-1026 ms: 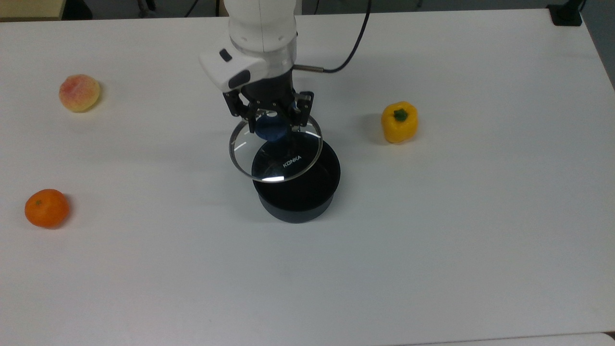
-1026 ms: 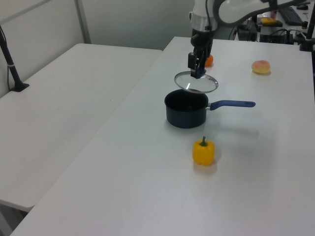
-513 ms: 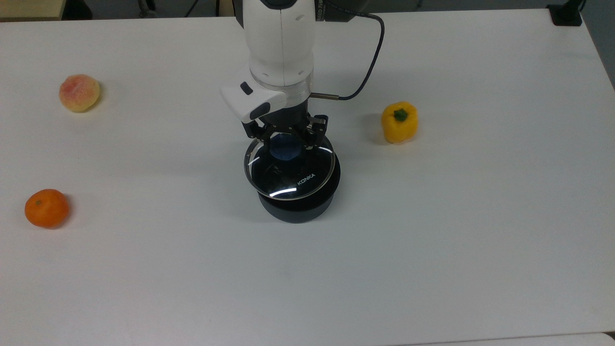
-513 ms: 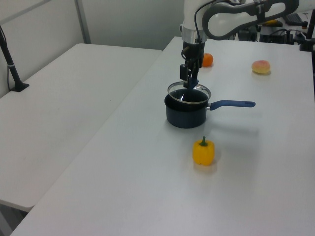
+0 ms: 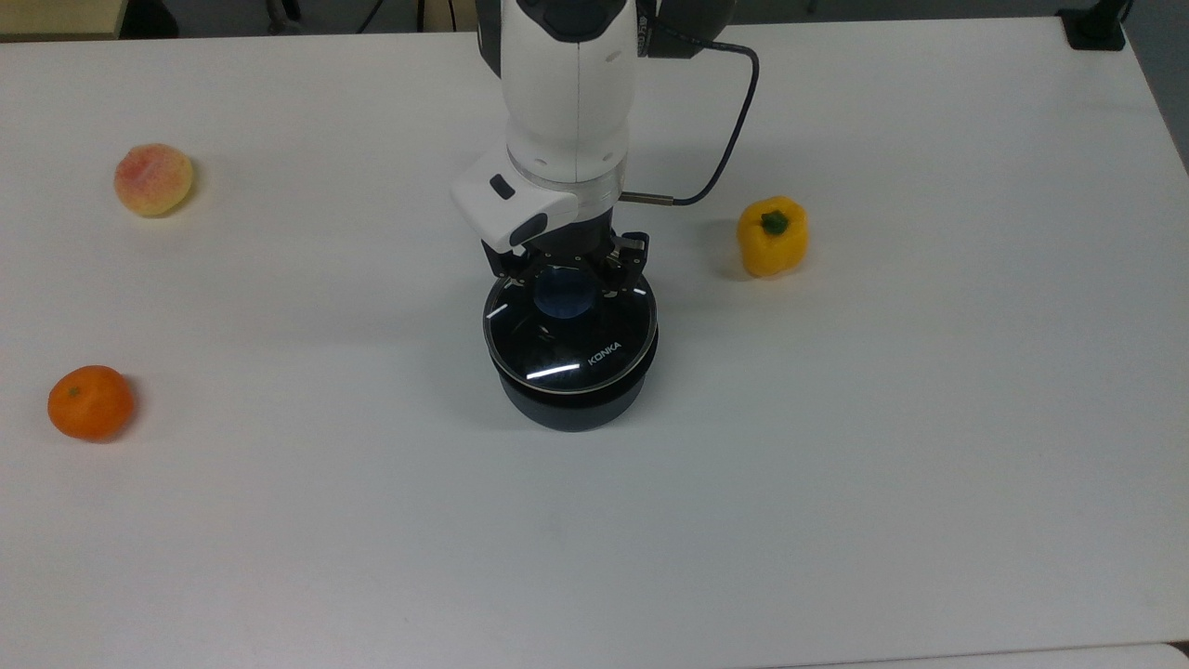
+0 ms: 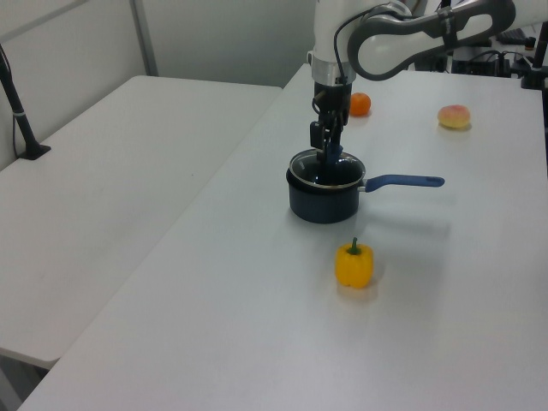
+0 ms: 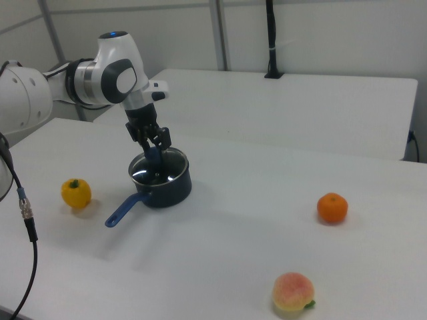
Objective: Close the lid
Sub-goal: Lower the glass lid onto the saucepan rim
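Centre of the top view: lid (image 5: 569, 336) is just over the dark saucepan (image 5: 571, 395), slightly off its rim. Fingers (image 5: 517, 270) straddle the blue knob (image 5: 564, 292), one each side, clamped on it. Yellow pepper (image 5: 772, 236) right, peach (image 5: 153, 179) and orange (image 5: 90, 402) far left on the tabletop (image 5: 836, 483).

In the top view, we are losing the long blue handle of the dark saucepan (image 5: 573, 395) behind the white robot arm (image 5: 568, 88), whose upper part is running off the frame's top centre. In the right view, the arm (image 7: 27, 93) is being cut by the left edge.
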You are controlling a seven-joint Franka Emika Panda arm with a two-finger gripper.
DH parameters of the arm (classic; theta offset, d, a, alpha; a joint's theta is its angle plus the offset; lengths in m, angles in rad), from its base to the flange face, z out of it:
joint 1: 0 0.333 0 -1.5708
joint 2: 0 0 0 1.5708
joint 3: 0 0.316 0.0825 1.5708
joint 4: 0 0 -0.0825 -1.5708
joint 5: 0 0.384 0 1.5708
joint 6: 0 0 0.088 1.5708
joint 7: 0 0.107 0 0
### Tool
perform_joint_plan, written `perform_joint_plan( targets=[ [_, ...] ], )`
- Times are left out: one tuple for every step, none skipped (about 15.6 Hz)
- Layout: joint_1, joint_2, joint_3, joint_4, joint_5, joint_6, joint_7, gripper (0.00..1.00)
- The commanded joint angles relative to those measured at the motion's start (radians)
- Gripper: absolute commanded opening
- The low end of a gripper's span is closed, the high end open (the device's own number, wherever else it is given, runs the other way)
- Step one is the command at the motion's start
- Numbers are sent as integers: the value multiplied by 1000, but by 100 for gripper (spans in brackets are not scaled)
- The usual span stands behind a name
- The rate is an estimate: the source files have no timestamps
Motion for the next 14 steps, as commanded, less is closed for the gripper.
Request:
perform_joint_plan(
  targets=[
    [12, 17, -3, 19, -24, 14, 23, 18],
    [12, 17, -3, 19, -24, 17, 23, 18],
    [12, 17, -3, 19, -26, 19, 23, 18],
    [12, 19, -3, 18, -30, 19, 23, 19],
    [13, 25, -2, 18, -42, 19, 23, 20],
    [14, 28, -2, 18, -49, 19, 23, 20],
    [15, 28, -2, 16, -52, 25, 23, 24],
    [15, 28, -2, 13, -53, 34, 23, 34],
    [14, 28, 0, 12, -52, 40, 23, 71],
    [14, 28, 1, 12, -53, 42, 22, 100],
    [14, 26, 1, 10, -56, 40, 22, 100],
    [12, 26, 1, 8, -59, 42, 22, 100],
    [12, 25, 1, 10, -58, 40, 22, 100],
    [10, 22, 1, 10, -56, 39, 22, 100]
  ],
)
